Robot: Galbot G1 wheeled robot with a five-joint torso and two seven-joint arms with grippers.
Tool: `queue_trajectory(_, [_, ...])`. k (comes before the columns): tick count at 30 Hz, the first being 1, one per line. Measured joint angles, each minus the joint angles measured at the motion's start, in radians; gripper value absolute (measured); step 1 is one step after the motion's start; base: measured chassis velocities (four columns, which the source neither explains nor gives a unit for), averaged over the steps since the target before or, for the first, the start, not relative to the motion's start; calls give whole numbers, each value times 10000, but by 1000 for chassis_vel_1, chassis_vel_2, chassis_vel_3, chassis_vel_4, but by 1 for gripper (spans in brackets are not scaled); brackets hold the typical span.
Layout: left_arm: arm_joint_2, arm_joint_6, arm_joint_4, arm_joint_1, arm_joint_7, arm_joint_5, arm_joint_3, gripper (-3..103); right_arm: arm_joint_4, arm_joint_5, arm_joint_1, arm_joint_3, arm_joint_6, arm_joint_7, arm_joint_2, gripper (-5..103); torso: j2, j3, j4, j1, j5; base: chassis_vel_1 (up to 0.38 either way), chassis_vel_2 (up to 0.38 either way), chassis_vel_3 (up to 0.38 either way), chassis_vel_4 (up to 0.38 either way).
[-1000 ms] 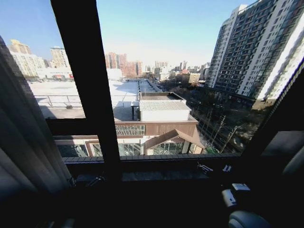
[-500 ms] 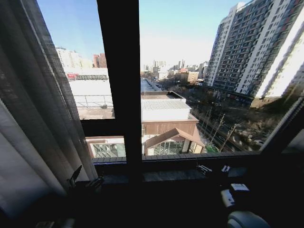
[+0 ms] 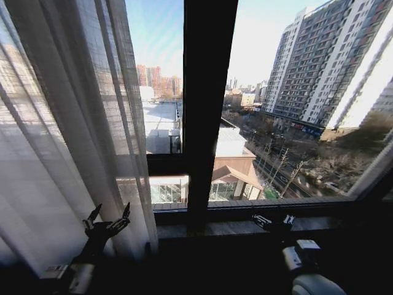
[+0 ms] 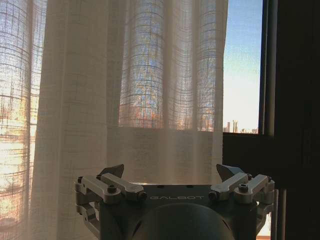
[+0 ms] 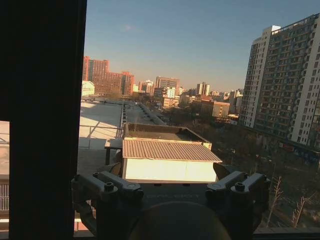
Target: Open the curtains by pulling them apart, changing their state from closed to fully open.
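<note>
We see the sheer white-cream pleated curtains (image 3: 67,135) still covering the window's left part; the right stands bare. Our left gripper (image 3: 109,216), jaws wide, hovers just before the fabric; our right gripper (image 3: 272,219) waits, jaws wide, low by the sill.

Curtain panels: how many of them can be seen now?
1. One sheer curtain panel hangs on the left of the window, in front of the open left gripper. A second may hang past the right edge, where a pale strip shows.
</note>
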Motion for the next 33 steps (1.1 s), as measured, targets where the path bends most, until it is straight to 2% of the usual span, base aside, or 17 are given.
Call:
queue_trajectory(10, [929, 203, 1505, -1596, -179, -627, 419, 100, -100, -247, -152, 101, 96, 70, 145, 100, 1, -1, 3, 0, -17, -8, -12, 11, 17])
queue_trajectory(14, [1325, 408, 1992, -2172, -276, -847, 521, 100, -275, -297, 10, 73, 141, 83, 197, 100, 1, 0, 3, 1, -9, 0, 0, 0, 0])
queue_trajectory(19, [1816, 603, 2158, -2484, -255, -1023, 740, 100, -499, -230, 350, 153, 141, 280, 131, 100, 1, -1, 2, 0, -6, 0, 0, 0, 0])
queue_trajectory(31, [2125, 679, 2245, -2624, -165, -1027, 1203, 100, -858, -38, 913, 5, 104, 290, -195, 100, 1, -1, 8, 0, -8, 0, 0, 0, 0])
queue_trajectory(33, [2249, 771, 2280, -2908, -139, -1049, 1514, 100, -862, 7, 908, 40, 100, 290, -219, 100, 2, -1, 1, 0, -8, 0, 0, 0, 0])
